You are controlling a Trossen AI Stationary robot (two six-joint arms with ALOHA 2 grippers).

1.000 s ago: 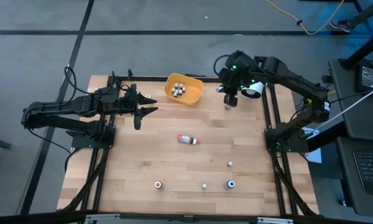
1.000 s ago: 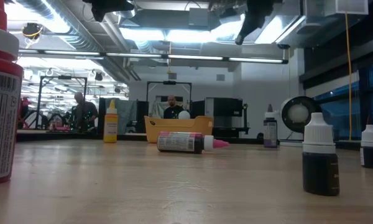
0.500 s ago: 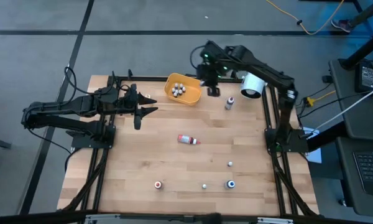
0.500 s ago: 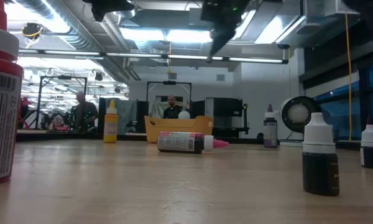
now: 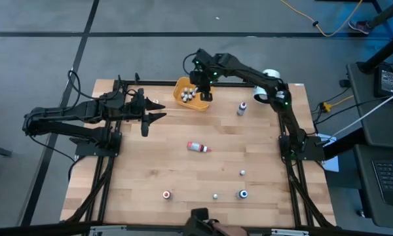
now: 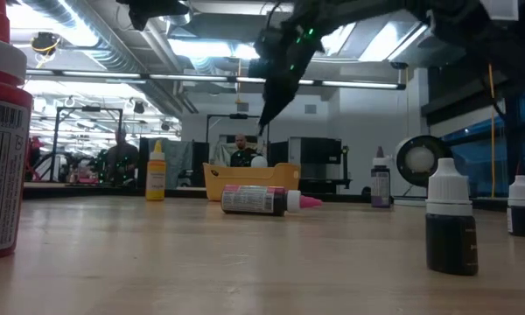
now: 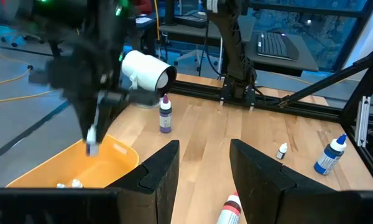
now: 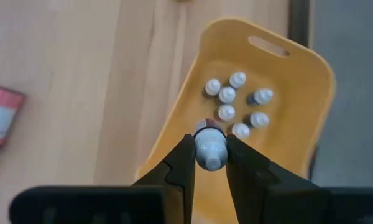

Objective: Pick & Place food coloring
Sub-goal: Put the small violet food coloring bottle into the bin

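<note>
Food coloring bottle (image 8: 209, 148) gripped by right end effector (image 8: 209, 163), held above orange bowl (image 5: 208, 97) at surface's 12 o'clock. Left end effector (image 5: 156, 113) narrowly parted, empty, at 10 o'clock.

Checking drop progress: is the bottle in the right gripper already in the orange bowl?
Not yet. The bottle is pinched in the right gripper, above the orange bowl.

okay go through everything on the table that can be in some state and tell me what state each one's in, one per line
Right gripper: shut on a small bottle, above the orange bowl.
Left gripper: open, holding nothing, at the table's left side.
Orange bowl: upright, several small bottles inside.
Red bottle: lying on its side mid-table.
Purple bottle: standing upright.
White cylinder: lying on its side.
</note>
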